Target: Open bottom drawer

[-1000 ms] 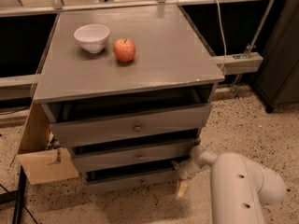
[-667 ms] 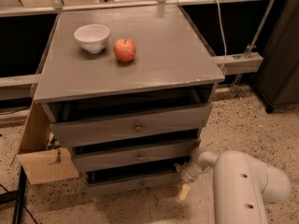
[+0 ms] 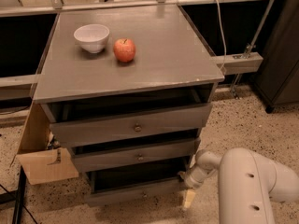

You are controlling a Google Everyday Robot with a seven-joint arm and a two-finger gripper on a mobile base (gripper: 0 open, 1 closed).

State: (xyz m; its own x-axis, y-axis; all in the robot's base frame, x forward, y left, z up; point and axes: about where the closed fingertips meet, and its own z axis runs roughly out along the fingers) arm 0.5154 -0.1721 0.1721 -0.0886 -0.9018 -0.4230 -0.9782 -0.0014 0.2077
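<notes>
The bottom drawer (image 3: 135,191), lowest of the three grey fronts of the cabinet (image 3: 163,55), stood partly pulled out, with a round knob (image 3: 144,194) at its centre. The gripper (image 3: 188,195) hung at the cabinet's lower right corner, just beside the drawer's right end; it was fully open. On the cabinet's top sat a white bowl (image 3: 91,36) and a red apple (image 3: 124,49).

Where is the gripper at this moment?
In the camera view, the gripper is low and right of centre, at the right end of the bottom drawer, below the middle drawer and just above the speckled floor.
</notes>
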